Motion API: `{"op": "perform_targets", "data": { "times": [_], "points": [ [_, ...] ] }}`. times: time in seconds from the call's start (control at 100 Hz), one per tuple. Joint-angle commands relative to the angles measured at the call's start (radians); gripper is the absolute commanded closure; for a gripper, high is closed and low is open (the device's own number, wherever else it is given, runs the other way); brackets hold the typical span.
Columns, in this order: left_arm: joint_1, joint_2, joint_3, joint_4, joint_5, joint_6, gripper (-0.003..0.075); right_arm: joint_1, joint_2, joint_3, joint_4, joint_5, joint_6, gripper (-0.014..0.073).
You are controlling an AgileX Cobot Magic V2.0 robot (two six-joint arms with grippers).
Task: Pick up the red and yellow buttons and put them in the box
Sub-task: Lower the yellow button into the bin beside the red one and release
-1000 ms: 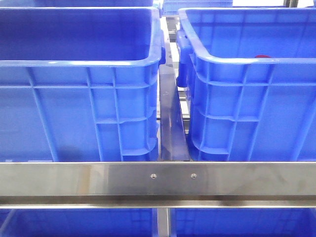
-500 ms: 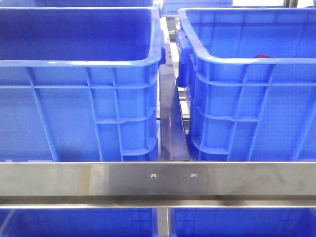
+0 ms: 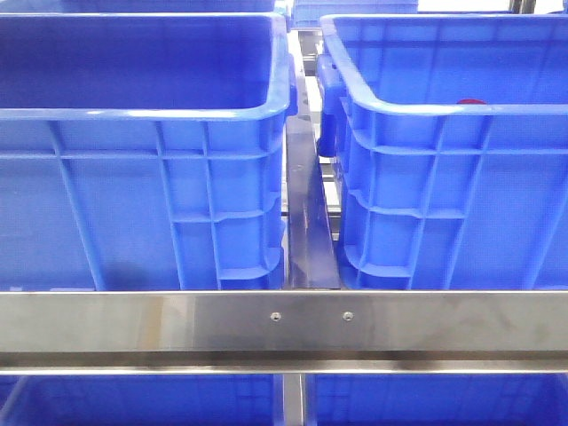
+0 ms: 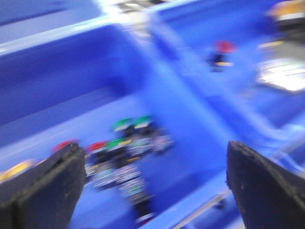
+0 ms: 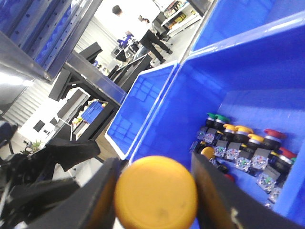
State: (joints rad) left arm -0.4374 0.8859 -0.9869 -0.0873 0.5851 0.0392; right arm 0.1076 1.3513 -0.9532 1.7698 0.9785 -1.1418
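Two blue crates stood side by side behind a steel rail: the left crate and the right crate, with a dark gap between them. No arm showed in the front view; only a sliver of a red button peeped over the right crate's near rim. In the right wrist view, the right hand was closed on a yellow button, its round cap filling the space between the fingers, held above a crate where a row of buttons with green, yellow and red caps lay on the floor. In the blurred left wrist view, the left hand was spread wide and held nothing, hanging over a cluster of green and red buttons inside a crate; another red cap lay beyond a dividing wall. Judging by this, the yellow piece was in transit. Next, it would need carrying over the target box and releasing, while the left hand would have to drop onto a red cap.
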Motion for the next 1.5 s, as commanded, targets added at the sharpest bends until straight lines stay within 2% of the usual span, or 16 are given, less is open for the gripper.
{"op": "perform_targets", "data": {
  "times": [0.0,0.21,0.41,0.55,0.78,1.03,1.13,1.21,1.3,1.49],
  "points": [
    [0.096,-0.069,0.013,-0.006,-0.063,-0.010,0.0152,-0.018,-0.028,-0.037,0.101,0.054,-0.017,0.0510],
    [0.296,-0.245,0.127,-0.006,-0.058,-0.010,0.0153,-0.044,-0.028,-0.037,0.053,0.046,-0.025,0.0510],
    [0.392,-0.396,0.202,-0.009,-0.005,-0.029,0.0177,-0.117,-0.033,-0.037,0.042,0.033,-0.061,0.0510],
    [0.397,-0.460,0.229,-0.010,0.011,-0.029,0.0348,-0.189,-0.038,-0.037,0.041,-0.007,-0.125,0.0510],
    [0.397,-0.481,0.231,-0.011,0.011,-0.029,0.0740,-0.279,-0.038,-0.037,0.036,-0.182,-0.260,0.0510],
    [0.397,-0.481,0.231,-0.011,0.011,-0.029,0.0739,-0.293,-0.031,-0.037,0.039,-0.590,-0.485,0.0510],
    [0.397,-0.481,0.231,-0.011,0.011,-0.029,0.0739,-0.293,-0.005,-0.037,0.086,-0.723,-0.578,0.0510],
    [0.397,-0.481,0.231,-0.011,0.011,-0.029,0.0739,-0.293,0.035,-0.047,0.149,-0.770,-0.655,0.0510],
    [0.397,-0.481,0.231,-0.011,0.011,-0.029,0.0739,-0.293,0.102,-0.072,0.149,-0.768,-0.702,0.0511],
    [0.397,-0.481,0.231,-0.011,0.011,-0.029,0.0739,-0.293,0.248,-0.157,0.149,-0.770,-0.727,0.0528]
  ]
}}
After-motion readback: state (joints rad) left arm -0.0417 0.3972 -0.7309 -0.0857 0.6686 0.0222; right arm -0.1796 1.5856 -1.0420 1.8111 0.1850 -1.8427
